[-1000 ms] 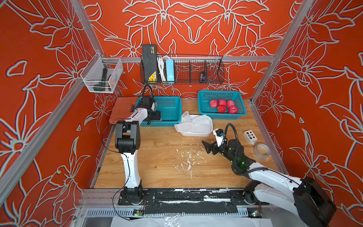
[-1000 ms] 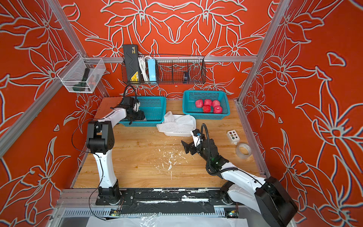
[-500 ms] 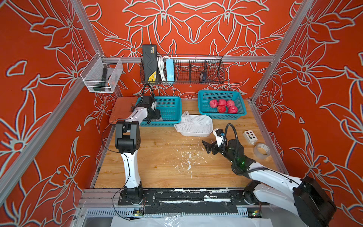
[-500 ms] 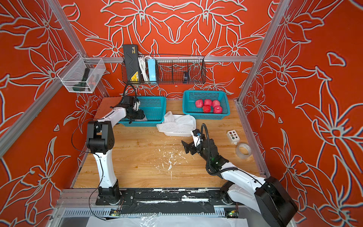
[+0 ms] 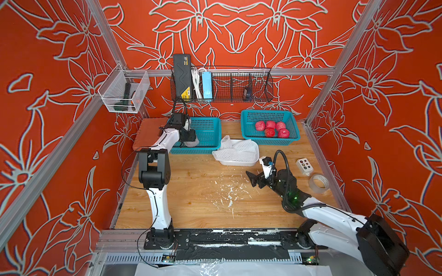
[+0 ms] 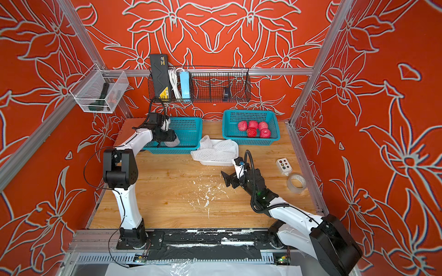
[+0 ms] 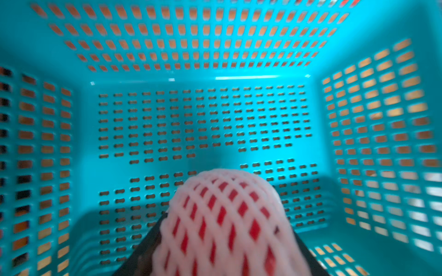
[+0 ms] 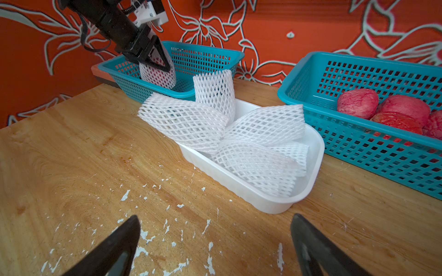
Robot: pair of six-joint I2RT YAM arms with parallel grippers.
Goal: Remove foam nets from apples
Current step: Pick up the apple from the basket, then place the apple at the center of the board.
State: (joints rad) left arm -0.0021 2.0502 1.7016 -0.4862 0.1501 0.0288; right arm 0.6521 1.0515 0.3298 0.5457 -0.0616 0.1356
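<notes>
Grip tightening: in both top views my left claw [image 5: 190,140] has drawn in around the only netted apple [image 5: 193,143] in sight, inside the left basket [image 5: 205,150]. Five bare apples [image 5: 270,129] sit in the right basket [image 5: 270,142], and shed nets [image 5: 236,149] fill the tray [image 5: 239,163].

Left wrist view: red skin shows through white mesh, with black fingers [image 7: 146,248] hugging both sides.

Right wrist view: my right claw [image 8: 215,218] gapes wide and empty over the bench [image 8: 71,155], well apart from that apple.

I judge the pickup made, with stripping the net to come.
</notes>
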